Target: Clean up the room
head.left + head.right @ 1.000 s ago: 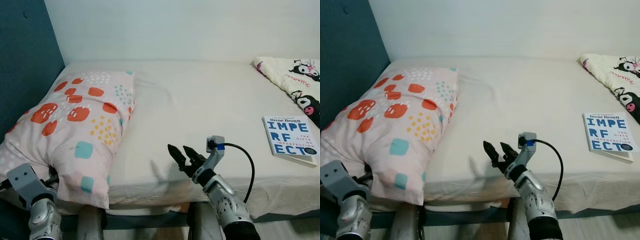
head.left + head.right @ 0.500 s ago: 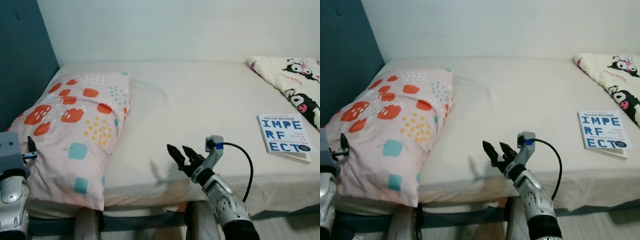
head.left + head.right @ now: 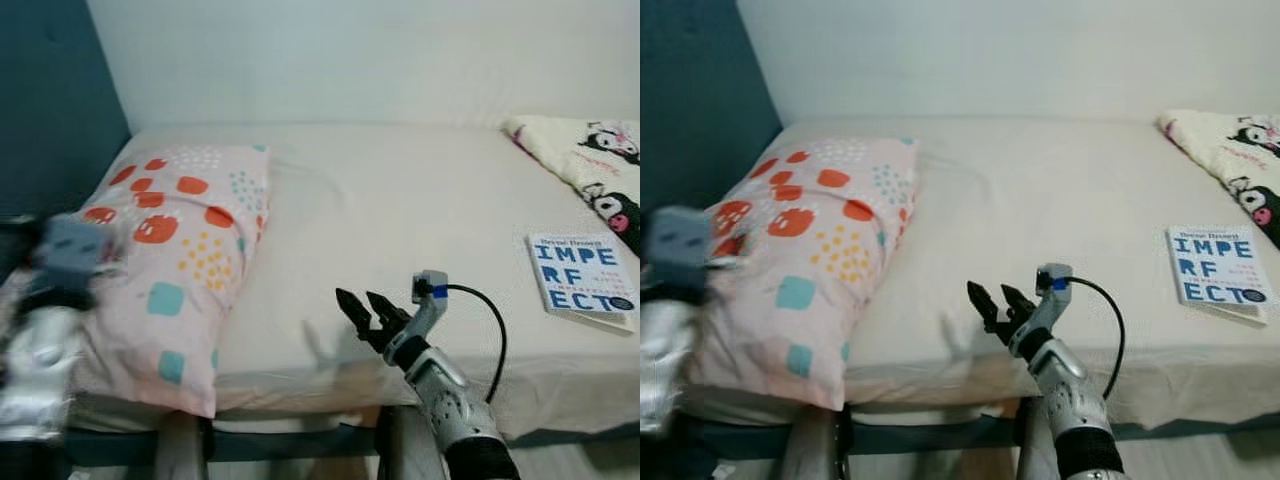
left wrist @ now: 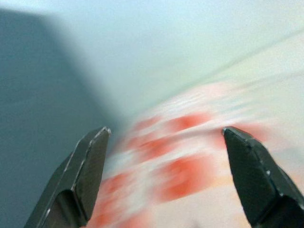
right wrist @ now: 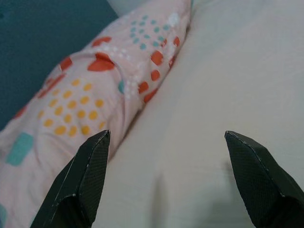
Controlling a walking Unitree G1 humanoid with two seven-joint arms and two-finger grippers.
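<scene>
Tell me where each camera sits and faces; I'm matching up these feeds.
Left and right eye views: head, looking down at the bed; right pincer over it.
Left wrist view: along the open left pincer, toward the blurred pillow.
Right wrist view: along open right pincer fingers, across the bed.
Shared: all show the pillow.

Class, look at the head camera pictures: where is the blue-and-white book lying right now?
The book lies flat on the bed near its front edge, on the robot's right, just below the cartoon-print blanket and well right of the right gripper.

Bare sheet (image 3: 400,210) between pillow (image 3: 170,250) and book (image 3: 583,275); blanket (image 3: 590,165) beyond book.
</scene>
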